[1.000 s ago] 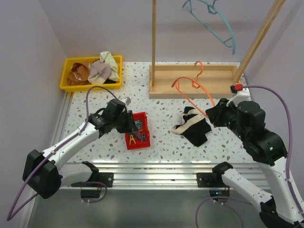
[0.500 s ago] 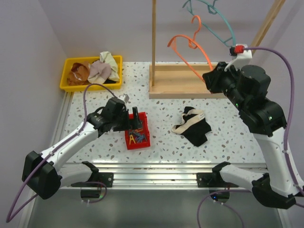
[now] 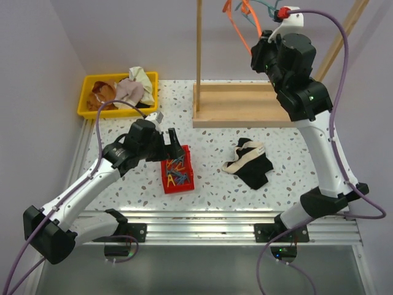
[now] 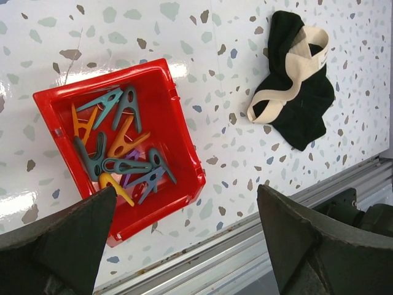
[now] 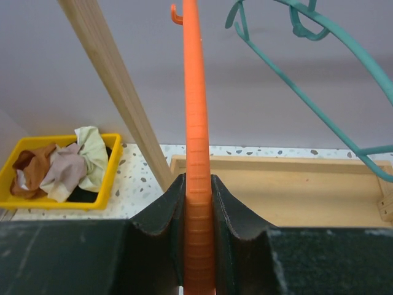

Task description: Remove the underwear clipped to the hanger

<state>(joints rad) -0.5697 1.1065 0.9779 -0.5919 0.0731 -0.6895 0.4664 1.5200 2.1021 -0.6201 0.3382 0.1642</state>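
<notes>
The right gripper (image 5: pixel 198 203) is raised high at the far right, above the wooden stand (image 3: pixel 245 112), and is clenched on the flat orange hanger (image 5: pixel 195 117). The hanger's bar runs straight up between the two fingers. No garment is visible on the part of the hanger in view. A teal hanger (image 5: pixel 319 74) hangs just to its right, apart from it. The black underwear (image 3: pixel 252 165), with its white band, lies crumpled on the speckled table (image 3: pixel 215 132), near the middle and right of the red bin (image 4: pixel 184 141). The rust-brown underwear (image 3: pixel 101 95) lies in the yellow bin (image 3: pixel 86 112) at the far left corner, beside a pale pink cloth bundle (image 3: pixel 128 92). The left gripper (image 4: pixel 184 203) hovers over the red bin with its fingers spread wide and nothing between them. The red bin holds a heap of coloured clothes pegs (image 4: pixel 123 153).
</notes>
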